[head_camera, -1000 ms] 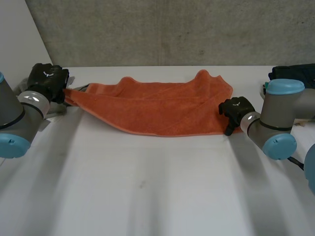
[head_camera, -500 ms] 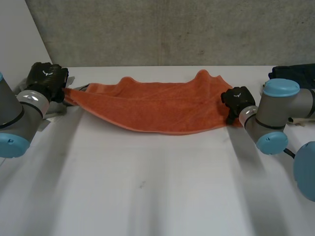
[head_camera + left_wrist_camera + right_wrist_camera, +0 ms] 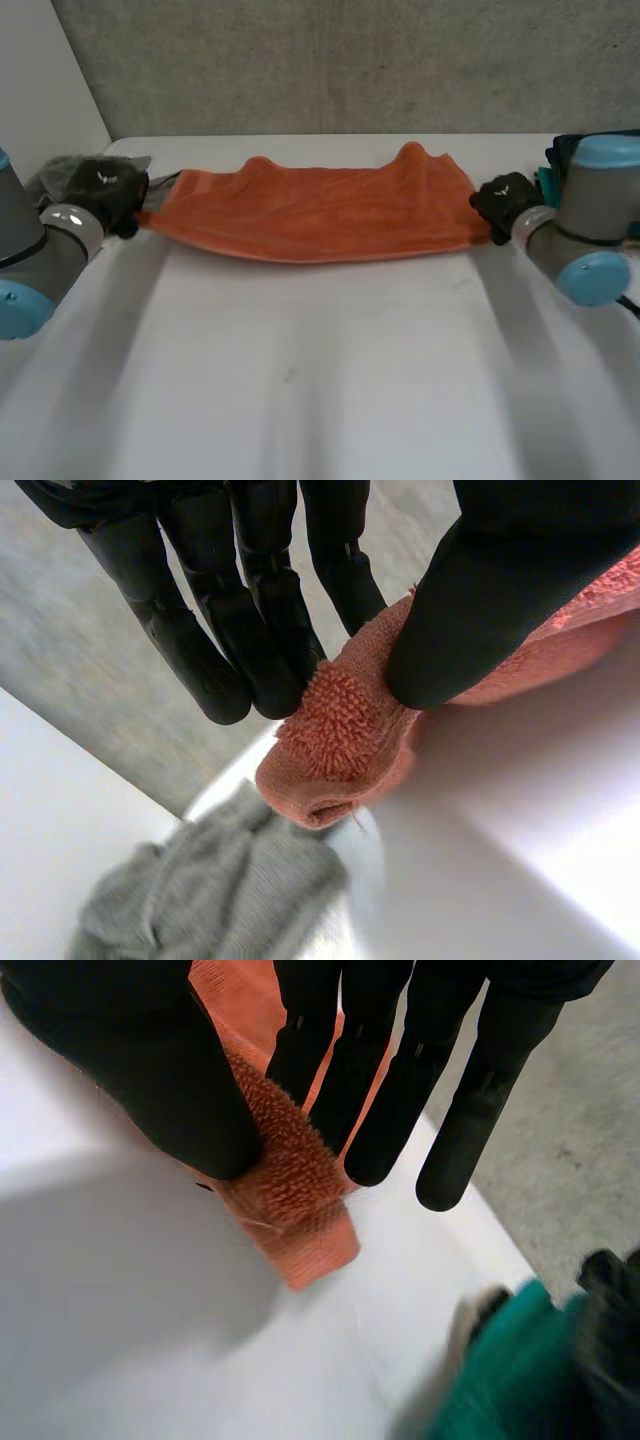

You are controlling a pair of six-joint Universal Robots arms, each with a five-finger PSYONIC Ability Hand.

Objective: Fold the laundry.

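An orange towel (image 3: 315,210) hangs stretched across the far part of the white table (image 3: 320,370), sagging in the middle. My left hand (image 3: 105,190) pinches its left corner (image 3: 340,730) between thumb and fingers (image 3: 260,640). My right hand (image 3: 503,200) pinches the towel's right corner (image 3: 295,1200) between thumb and fingers (image 3: 400,1070). The two hands hold the cloth taut between them, a little above the table.
A grey garment (image 3: 210,890) lies crumpled beyond my left hand, also at the table's far left (image 3: 55,175). Green and dark clothes (image 3: 530,1360) are piled near my right hand, at the far right edge (image 3: 580,145). A concrete wall stands behind the table.
My right hand has closed on the towel's right corner and moved right and back. The left hand has shifted slightly forward. The towel is pulled straighter between them.
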